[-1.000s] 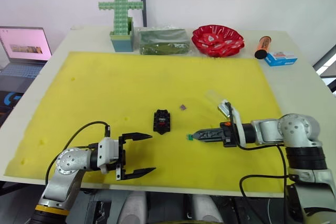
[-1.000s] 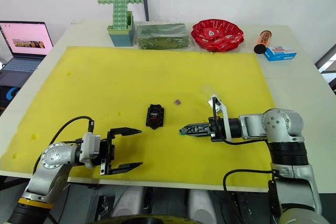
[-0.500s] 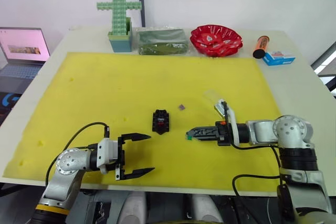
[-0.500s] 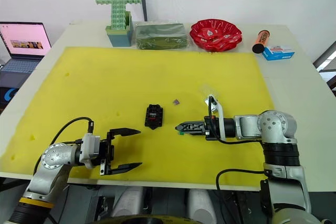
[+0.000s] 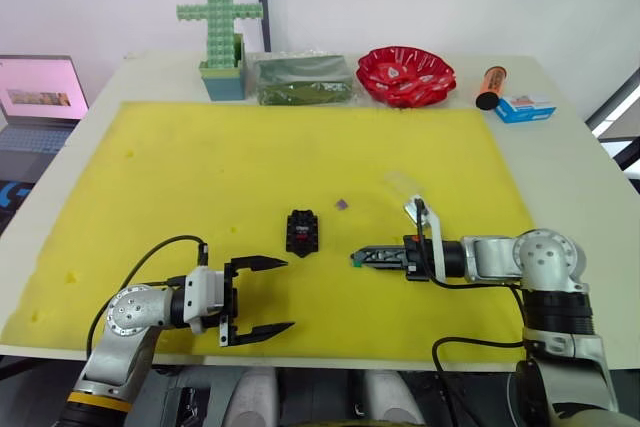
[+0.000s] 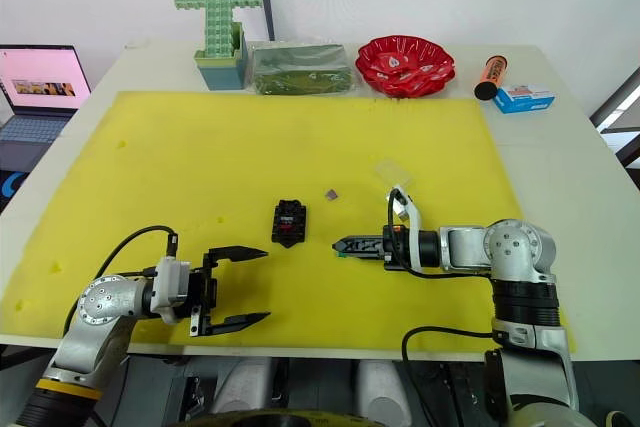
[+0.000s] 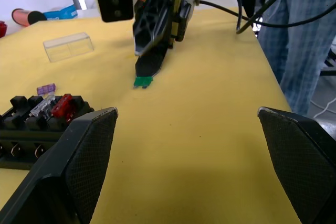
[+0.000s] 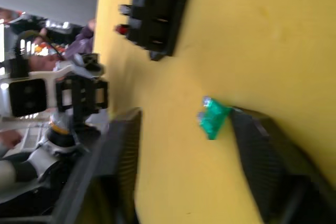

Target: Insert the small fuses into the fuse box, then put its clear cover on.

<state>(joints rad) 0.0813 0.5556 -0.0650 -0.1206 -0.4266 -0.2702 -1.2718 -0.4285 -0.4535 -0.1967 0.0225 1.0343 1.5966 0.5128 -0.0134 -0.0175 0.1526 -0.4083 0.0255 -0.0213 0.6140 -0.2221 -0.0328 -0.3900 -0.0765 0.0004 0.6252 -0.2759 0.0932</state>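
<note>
Right gripper, fingers closing on the tiny green plastic fuse, points toward the small black ribbed fuse box just ahead-left (left gripper gapes empty, nearby).

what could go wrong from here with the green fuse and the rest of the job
The right end effector is closing on the green fuse only at its very tip, so it might slip or twist before reaching the fuse box. The purple fuse lies loose near the box and could get knocked. The clear cover sits close beside the right arm, which may sweep it aside.
</note>
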